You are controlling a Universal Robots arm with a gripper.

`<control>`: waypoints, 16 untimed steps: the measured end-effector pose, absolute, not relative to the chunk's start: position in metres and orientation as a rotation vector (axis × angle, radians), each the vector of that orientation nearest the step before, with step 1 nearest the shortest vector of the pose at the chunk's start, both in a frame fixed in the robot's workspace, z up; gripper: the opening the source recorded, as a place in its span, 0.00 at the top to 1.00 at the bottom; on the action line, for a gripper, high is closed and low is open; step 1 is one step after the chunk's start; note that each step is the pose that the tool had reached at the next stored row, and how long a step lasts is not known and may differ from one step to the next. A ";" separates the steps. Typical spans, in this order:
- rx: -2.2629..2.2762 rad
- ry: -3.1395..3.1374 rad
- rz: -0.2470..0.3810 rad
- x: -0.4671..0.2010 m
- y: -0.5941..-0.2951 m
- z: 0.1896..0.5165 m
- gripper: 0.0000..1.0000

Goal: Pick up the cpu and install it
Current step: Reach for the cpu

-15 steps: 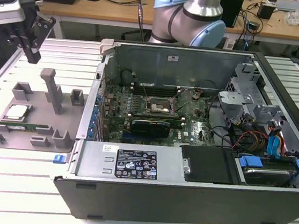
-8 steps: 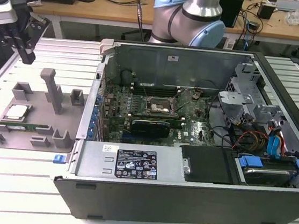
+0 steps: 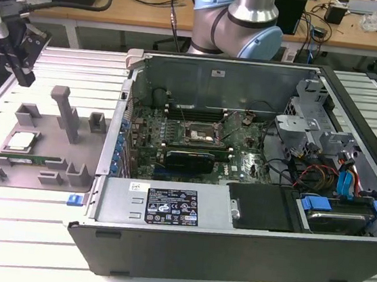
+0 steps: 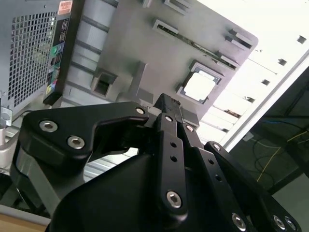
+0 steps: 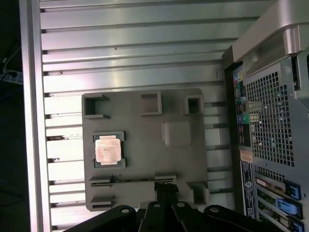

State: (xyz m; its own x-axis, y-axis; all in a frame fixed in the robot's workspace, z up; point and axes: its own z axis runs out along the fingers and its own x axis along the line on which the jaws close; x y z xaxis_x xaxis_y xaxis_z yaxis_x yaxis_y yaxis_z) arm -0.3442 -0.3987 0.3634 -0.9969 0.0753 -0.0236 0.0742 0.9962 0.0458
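You're looking at the very start of the job: nothing is picked and nothing is installed yet. The cpu (image 5: 108,149) is lying flat, shiny face up, in its square recess on the grey fixture tray (image 5: 140,145), which is sitting on the slatted table (image 3: 28,232) just beside the open computer case (image 3: 232,234). The gripper (image 5: 164,187) is hanging above the tray with its tips looking pressed together and nothing between them; it's touching nothing, and it's off to one side of the chip, not over it. The socket (image 3: 199,137) on the board is showing no chip, so both pick and install are remaining.

On edges, you're dealing with raised lips at the recess corners, so the chip's sides are only partly exposed. The memory stick (image 3: 26,158) is lying in its slot just beside the recess. A tall grey post (image 3: 66,110) is standing on the tray between the chip and the case. The case side wall (image 3: 117,140) is rising at the tray's edge. Around the socket, room is looking tight, with cables (image 3: 307,171) towards the exterior view's right
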 end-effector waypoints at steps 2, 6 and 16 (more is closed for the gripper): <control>0.116 3.113 0.070 -0.346 -0.399 0.360 0.89; 0.117 3.113 0.070 -0.352 -0.397 0.353 0.89; 0.117 3.113 0.070 -0.360 -0.391 0.337 0.89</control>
